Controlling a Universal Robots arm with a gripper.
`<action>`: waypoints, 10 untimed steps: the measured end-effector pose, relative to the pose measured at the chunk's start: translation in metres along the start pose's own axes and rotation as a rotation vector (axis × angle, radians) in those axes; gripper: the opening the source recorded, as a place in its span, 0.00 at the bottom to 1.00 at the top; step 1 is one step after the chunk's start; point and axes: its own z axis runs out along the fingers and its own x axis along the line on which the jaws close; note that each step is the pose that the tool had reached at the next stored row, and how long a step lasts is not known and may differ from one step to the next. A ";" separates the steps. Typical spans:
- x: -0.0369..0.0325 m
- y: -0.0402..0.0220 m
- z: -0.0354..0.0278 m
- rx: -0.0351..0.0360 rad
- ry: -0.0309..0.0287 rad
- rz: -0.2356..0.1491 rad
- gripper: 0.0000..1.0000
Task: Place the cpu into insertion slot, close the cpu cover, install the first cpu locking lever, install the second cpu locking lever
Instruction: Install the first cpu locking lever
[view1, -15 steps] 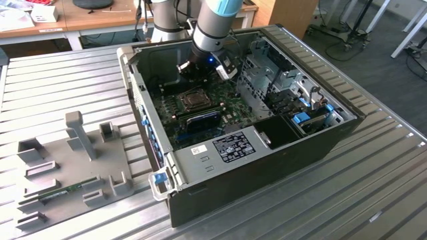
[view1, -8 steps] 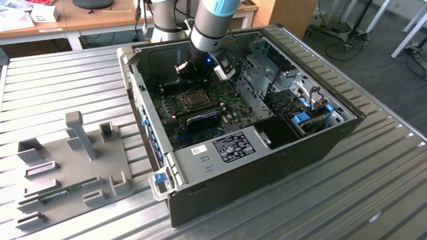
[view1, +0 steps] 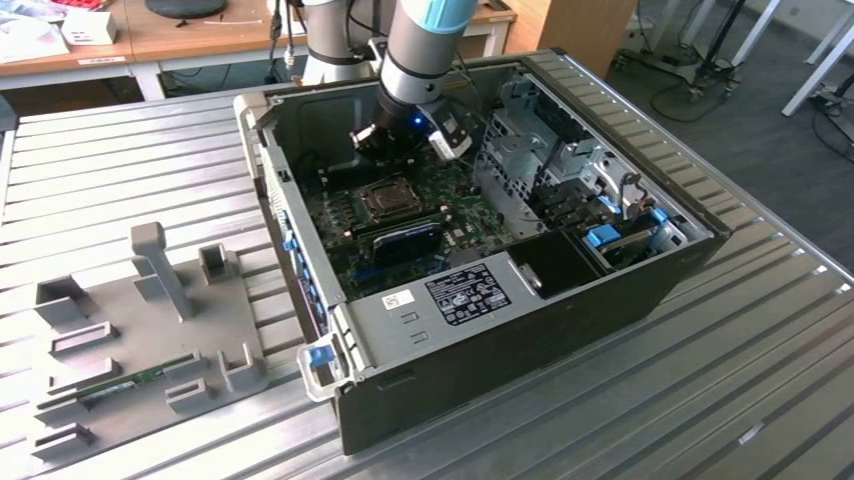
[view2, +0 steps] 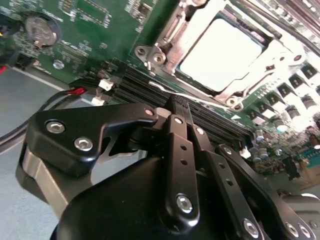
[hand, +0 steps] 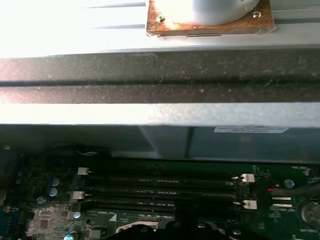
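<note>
No text is legible. A black label and white sticker are fixed inside the computer case.

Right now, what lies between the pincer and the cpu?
In the second wrist view, the black memory slots run between the pincer and the cpu.

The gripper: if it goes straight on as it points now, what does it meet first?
Probably the black memory slots beside the cpu cover; the gripper points down at them, depth unclear.
</note>
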 end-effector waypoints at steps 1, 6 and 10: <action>0.0000 0.0000 0.0001 -0.0001 -0.0082 -0.002 0.11; 0.0000 -0.0002 0.0000 -0.0051 -0.0199 -0.006 0.11; 0.0004 -0.0008 -0.0002 -0.0141 -0.0242 -0.007 0.11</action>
